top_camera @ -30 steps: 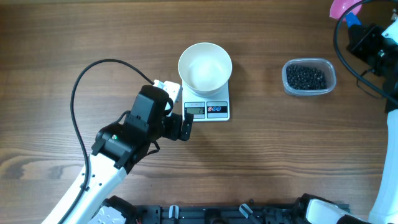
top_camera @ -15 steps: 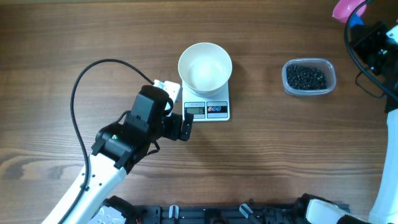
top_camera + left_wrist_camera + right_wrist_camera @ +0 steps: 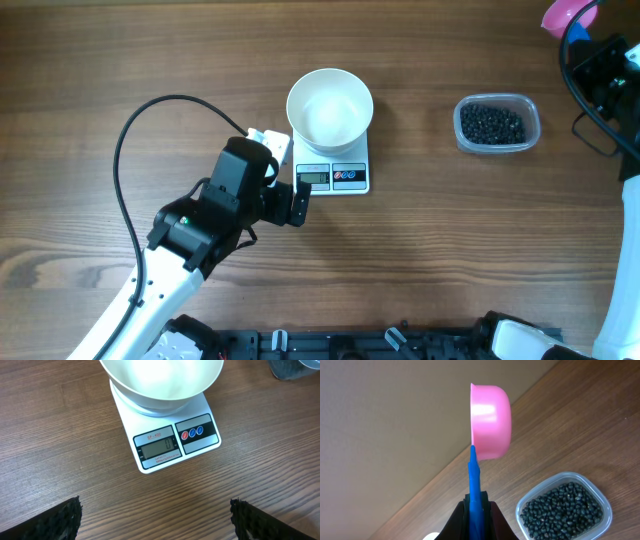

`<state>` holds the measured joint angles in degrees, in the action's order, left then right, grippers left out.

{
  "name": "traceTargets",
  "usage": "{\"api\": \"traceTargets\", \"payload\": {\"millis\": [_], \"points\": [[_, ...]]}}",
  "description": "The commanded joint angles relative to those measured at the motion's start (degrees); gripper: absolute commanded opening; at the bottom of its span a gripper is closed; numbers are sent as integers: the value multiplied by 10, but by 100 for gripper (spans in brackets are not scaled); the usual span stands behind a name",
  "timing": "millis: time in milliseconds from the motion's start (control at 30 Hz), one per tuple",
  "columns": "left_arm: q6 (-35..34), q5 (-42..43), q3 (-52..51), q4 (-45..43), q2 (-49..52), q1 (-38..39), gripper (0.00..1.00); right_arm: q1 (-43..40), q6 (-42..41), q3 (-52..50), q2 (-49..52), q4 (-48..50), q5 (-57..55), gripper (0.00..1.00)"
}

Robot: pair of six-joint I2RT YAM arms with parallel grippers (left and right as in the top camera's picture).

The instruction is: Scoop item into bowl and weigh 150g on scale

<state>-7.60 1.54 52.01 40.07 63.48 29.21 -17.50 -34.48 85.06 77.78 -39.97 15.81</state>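
Left wrist view: our left gripper (image 3: 157,522) hangs wide open and empty before the scale (image 3: 177,442), which reads zero under the empty bowl (image 3: 160,380). Beyond, the beads (image 3: 492,124) all lie in their tub (image 3: 533,125). Farthest, the right gripper (image 3: 479,510), clamped on the scoop (image 3: 492,420) handle, is still up in the corner, so no scooping yet. We cannot see the scoop's inside, and overhead crops it.

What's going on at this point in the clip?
The right gripper is shut on the handle of a pink scoop, held in the air beyond the tub of beans. The left gripper hangs open in front of the scale, which reads zero with the empty bowl on it.
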Motion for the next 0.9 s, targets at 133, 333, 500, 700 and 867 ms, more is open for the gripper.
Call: {"api": "traceTargets", "payload": {"millis": [133, 333, 500, 700, 867], "points": [[12, -3, 2, 0, 1, 3, 100, 3, 47, 7, 9, 34, -75, 4], [12, -3, 2, 0, 1, 3, 100, 3, 216, 7, 17, 39, -62, 4], [12, -3, 2, 0, 1, 3, 100, 3, 323, 7, 17, 16, -62, 4], [12, -3, 2, 0, 1, 3, 100, 3, 335, 7, 17, 29, -46, 4], [12, -3, 2, 0, 1, 3, 100, 3, 335, 7, 26, 33, -46, 4]]}}
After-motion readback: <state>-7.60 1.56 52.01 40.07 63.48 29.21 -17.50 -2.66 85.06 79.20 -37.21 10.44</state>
